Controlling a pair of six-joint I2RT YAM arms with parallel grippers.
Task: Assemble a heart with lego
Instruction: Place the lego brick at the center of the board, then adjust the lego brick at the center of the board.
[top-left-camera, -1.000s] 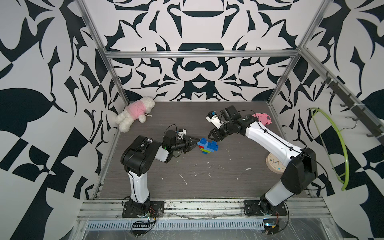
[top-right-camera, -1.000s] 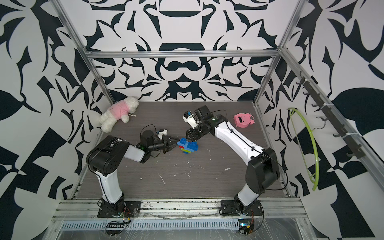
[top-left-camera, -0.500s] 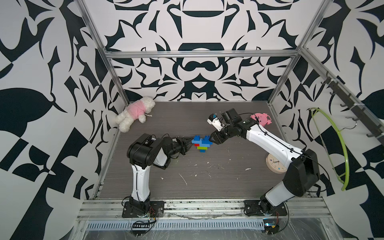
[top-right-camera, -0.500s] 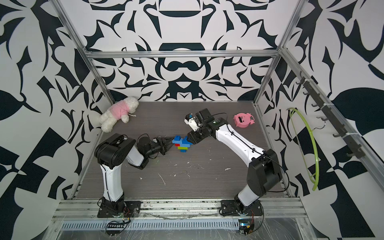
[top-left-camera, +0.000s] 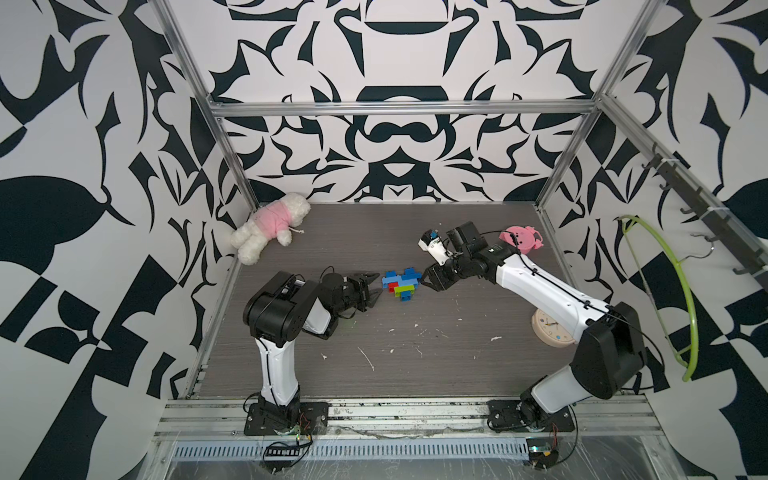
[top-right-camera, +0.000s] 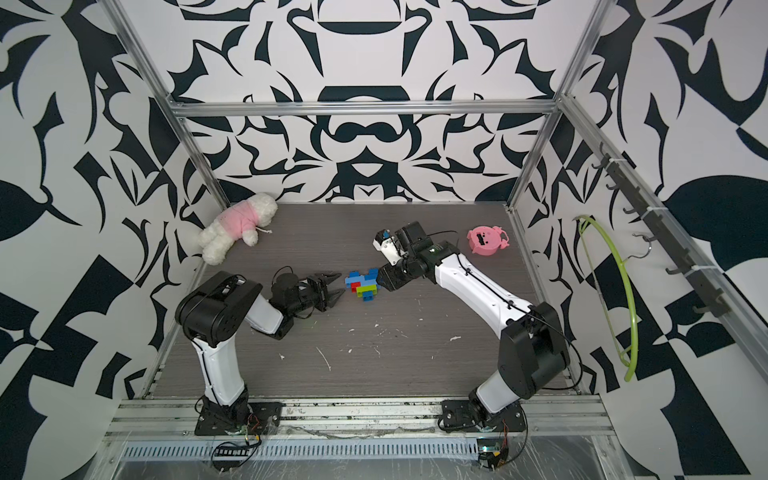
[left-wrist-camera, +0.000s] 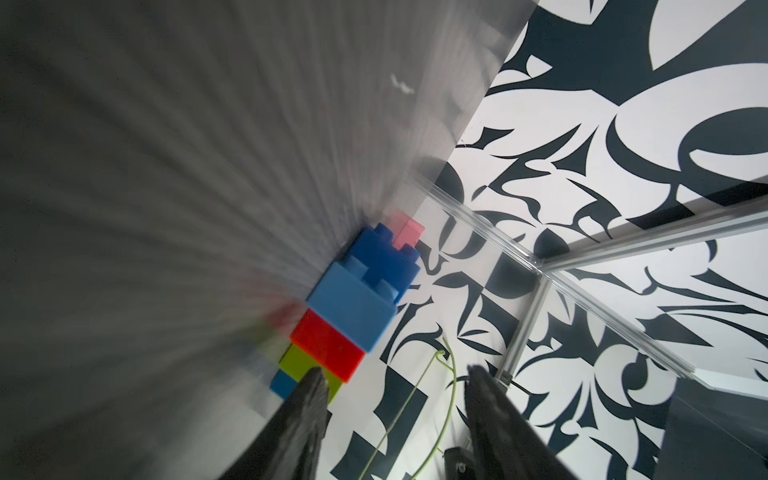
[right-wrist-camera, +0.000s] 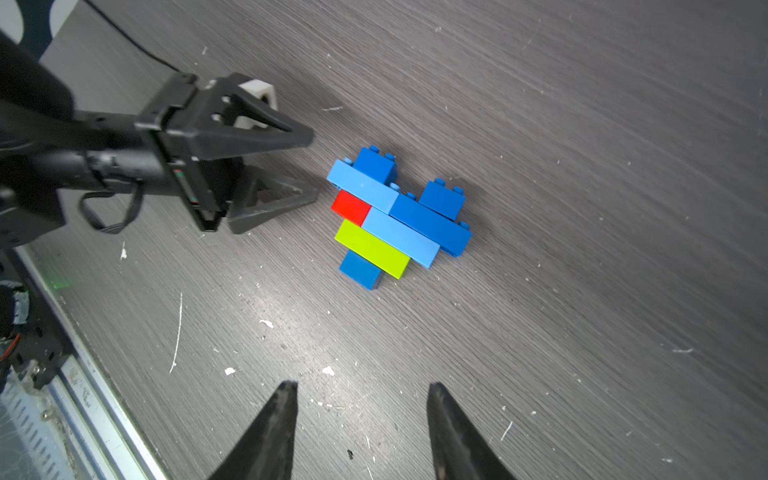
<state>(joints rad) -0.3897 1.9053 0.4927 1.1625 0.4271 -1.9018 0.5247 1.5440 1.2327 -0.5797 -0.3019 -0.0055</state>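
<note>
heart (right-wrist-camera: 395, 216): stepped blocky outline, glossy studded plastic, blue with lime and red; lies flat on matte grey wood-grain table (right-wrist-camera: 582, 166)
your left claw (right-wrist-camera: 313, 165): just beside heart, black, pointed, spread apart, holding nothing
your right claw (right-wrist-camera: 361, 385): near heart's other side, spread apart, empty

Top views high, front, looking down; wrist views close, sharing heart (right-wrist-camera: 399, 232); left blurred, seemingly floor-level
</note>
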